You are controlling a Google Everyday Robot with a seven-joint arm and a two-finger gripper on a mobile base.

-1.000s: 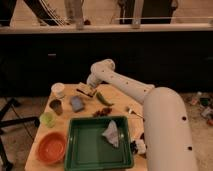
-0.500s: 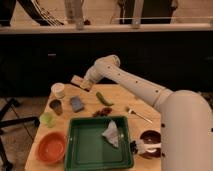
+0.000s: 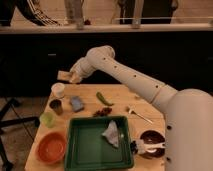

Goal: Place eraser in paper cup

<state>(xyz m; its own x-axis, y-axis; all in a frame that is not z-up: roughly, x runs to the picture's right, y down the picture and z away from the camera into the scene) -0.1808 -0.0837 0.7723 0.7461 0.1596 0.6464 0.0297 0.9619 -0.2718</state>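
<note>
The eraser [image 3: 63, 75], a small flat tan block, hangs in the air above the table's far left corner. My gripper [image 3: 73, 77] is shut on its right end. The white arm reaches in from the lower right. The white paper cup [image 3: 58, 90] stands upright on the table just below the eraser and slightly to its left, with its rim open and nothing touching it.
Near the cup are a dark metal cup [image 3: 56, 106], a light green cup [image 3: 46, 119] and a blue pad [image 3: 76, 103]. A green pepper [image 3: 104, 98], a fork [image 3: 137, 114], a green tray [image 3: 80, 150] holding crumpled cloth, an orange bowl [image 3: 51, 147] and a dark bowl [image 3: 151, 143] fill the table.
My gripper has risen from the tabletop and shifted a little left with the eraser, which now hangs above the paper cup.
</note>
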